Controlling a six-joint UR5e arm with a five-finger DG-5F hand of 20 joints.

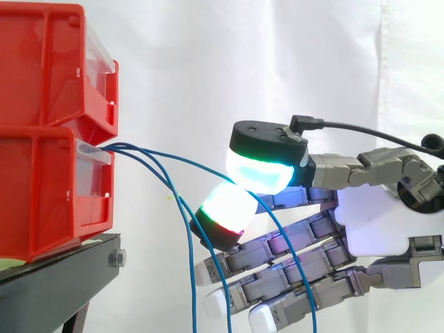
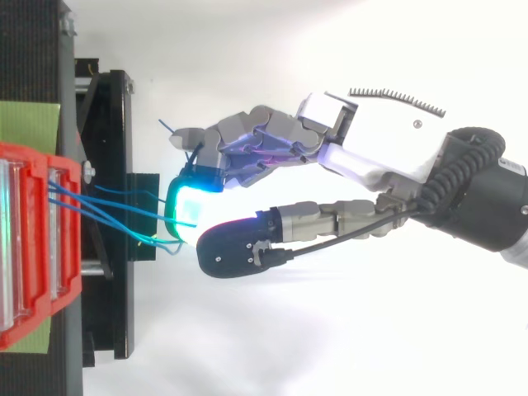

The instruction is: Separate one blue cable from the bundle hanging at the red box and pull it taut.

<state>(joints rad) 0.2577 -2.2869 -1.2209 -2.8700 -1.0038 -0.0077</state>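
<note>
Three thin blue cables come out of the front of the lower red bin (image 1: 41,201) and fan to the right. One blue cable (image 1: 182,159) arcs over to my hand (image 1: 374,222), which reaches in from the right. The cyan-white thumb pad (image 1: 260,172) and a green-and-red finger pad (image 1: 225,209) close on it, and its loose end drops away past the other fingers. The other two cables (image 1: 190,257) hang straight down, apart from the pinch. From above, the hand (image 2: 379,153) pinches that cable (image 2: 169,219) just right of the stand.
A second red bin (image 1: 41,62) is stacked on the lower one. Both stand on a black stand (image 1: 55,277), whose edge (image 2: 115,124) juts toward the hand. A white curtain hangs behind. A green sheet (image 2: 29,120) lies beside the bins.
</note>
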